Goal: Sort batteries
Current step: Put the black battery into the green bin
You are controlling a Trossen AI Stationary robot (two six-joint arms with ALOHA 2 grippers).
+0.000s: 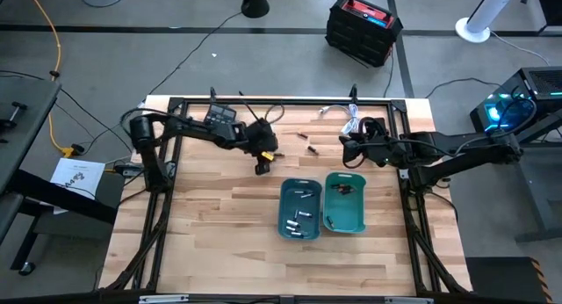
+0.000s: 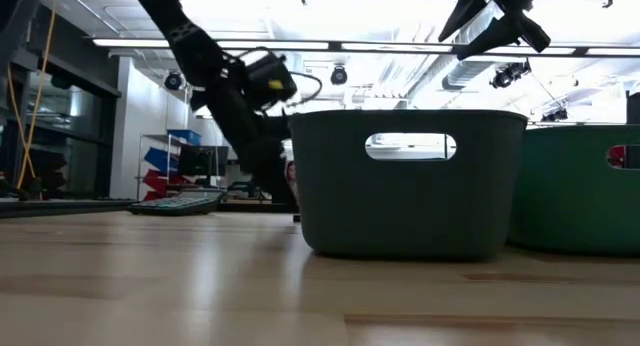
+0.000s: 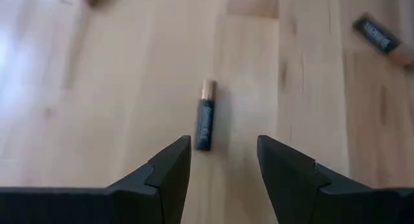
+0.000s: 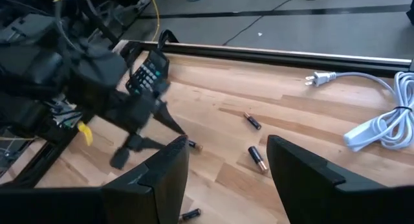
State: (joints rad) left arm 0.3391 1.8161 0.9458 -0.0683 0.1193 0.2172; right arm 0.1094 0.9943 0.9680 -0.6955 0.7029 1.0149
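High view: we see two bins side by side near the table's middle, a blue bin (image 1: pixel 299 209) holding several light batteries and a green bin (image 1: pixel 345 203) holding a few dark ones.
Progress: we judge the sorting well under way but unfinished; loose batteries (image 1: pixel 309 142) lie on the wood beyond the bins, between the two arms.
Left gripper: the left gripper (image 3: pixel 223 166) hovers low over the table by the calculator (image 1: pixel 221 116), fingers (image 3: pixel 169 170) spread and gripping nothing.
Its target: we read a dark battery with a copper end (image 3: pixel 205 115) as next; it lies flat just ahead of the parted fingertips, untouched.
Right gripper: the right gripper (image 4: pixel 228 160) waits above the table beyond the green bin, near the white cable (image 1: pixel 349 118), fingers wide apart and empty.
Left over: from the right wrist we count at least three more dark batteries on the boards, one (image 4: pixel 257 157) nearest its fingers.
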